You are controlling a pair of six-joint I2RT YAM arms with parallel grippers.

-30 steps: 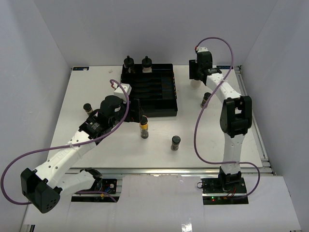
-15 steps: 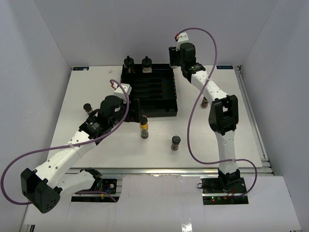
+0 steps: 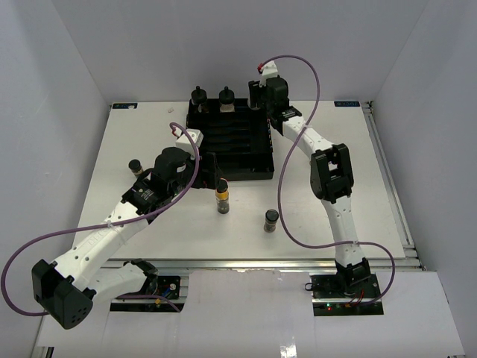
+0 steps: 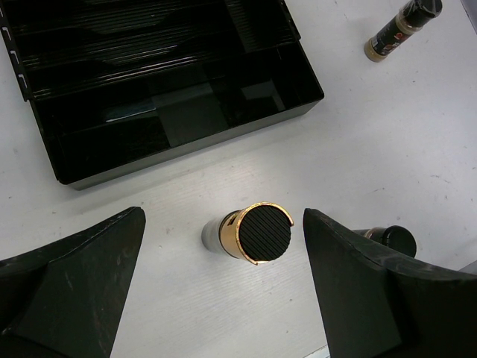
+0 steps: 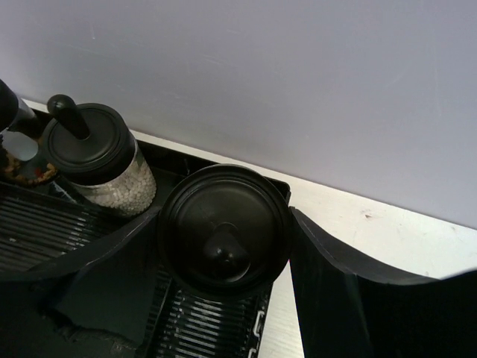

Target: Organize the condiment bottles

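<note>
From above, your right gripper [image 3: 262,95] hangs over the black tray's [image 3: 246,160] far right corner, your left gripper [image 3: 217,181] over the yellow-banded jar [image 3: 221,198] off the tray's near edge. Left wrist: jaws gape fully either side of that jar, touching nothing; closing off-centre could tip it. Right wrist: the right gripper pinches a squat bottle [image 5: 223,231] by its cap beside its seated neighbour [image 5: 97,160]; lowering crooked could knock that one.

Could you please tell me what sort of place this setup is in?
Most likely a robotics lab test booth: plain walls enclose a white table, the left arm and right arm are bolted at its near edge, and a black slotted tray is staged on it.
</note>
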